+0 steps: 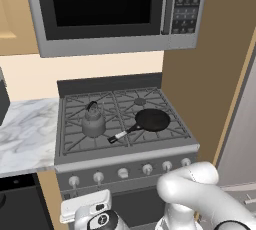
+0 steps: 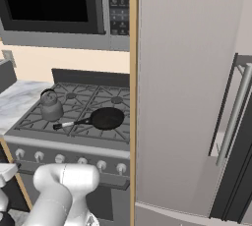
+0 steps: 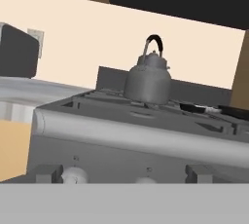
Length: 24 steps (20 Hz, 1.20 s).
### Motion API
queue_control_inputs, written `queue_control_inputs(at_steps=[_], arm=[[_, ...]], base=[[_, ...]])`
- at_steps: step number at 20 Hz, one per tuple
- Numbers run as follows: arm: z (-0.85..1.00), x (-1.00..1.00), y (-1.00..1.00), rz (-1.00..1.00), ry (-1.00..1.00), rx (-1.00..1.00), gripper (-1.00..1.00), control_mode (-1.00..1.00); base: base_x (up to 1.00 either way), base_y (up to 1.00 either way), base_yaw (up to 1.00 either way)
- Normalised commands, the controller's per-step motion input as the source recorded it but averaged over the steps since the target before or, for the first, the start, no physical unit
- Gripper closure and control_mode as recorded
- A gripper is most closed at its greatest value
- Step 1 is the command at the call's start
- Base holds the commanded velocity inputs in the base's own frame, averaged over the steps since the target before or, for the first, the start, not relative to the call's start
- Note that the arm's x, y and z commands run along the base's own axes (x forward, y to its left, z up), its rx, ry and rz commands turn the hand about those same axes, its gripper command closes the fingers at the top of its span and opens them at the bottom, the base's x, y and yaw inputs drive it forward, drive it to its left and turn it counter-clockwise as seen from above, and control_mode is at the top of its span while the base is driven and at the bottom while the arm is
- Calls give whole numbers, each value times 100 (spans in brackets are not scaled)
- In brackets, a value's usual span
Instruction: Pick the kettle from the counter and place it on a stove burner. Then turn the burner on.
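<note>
Kettle (image 1: 93,122) already sits on the front-left stove burner (image 1: 85,135), left of centre in frame, so only a knob (image 1: 74,180) turn remains for the empty, wide-open gripper (image 1: 86,209).

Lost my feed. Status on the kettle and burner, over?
Gripper open, empty, low in front of the stove. Kettle already on front-left burner grate, off the counter. Knobs untouched; frying pan alongside, not blocking.

A squat dark-grey kettle (image 1: 93,122) is showing dull brushed metal; the veined white-grey marble counter (image 1: 25,134) is looking smooth; the black frying pan (image 1: 151,120) is appearing matt.
</note>
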Motion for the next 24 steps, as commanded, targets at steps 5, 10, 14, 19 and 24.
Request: queue_control_inputs(at_steps=[5,10,14,19,24], arm=[[0,19,0,0,0,0,-100,-100],[-1,19,0,0,0,0,-100,-100],[-15,23,0,0,0,0,-100,-100],[-25,24,0,0,0,0,-100,-100],[-19,21,3,0,0,0,-100,-100]], base=[[0,0,0],[0,0,0],[0,0,0],[0,0,0],[0,0,0]])
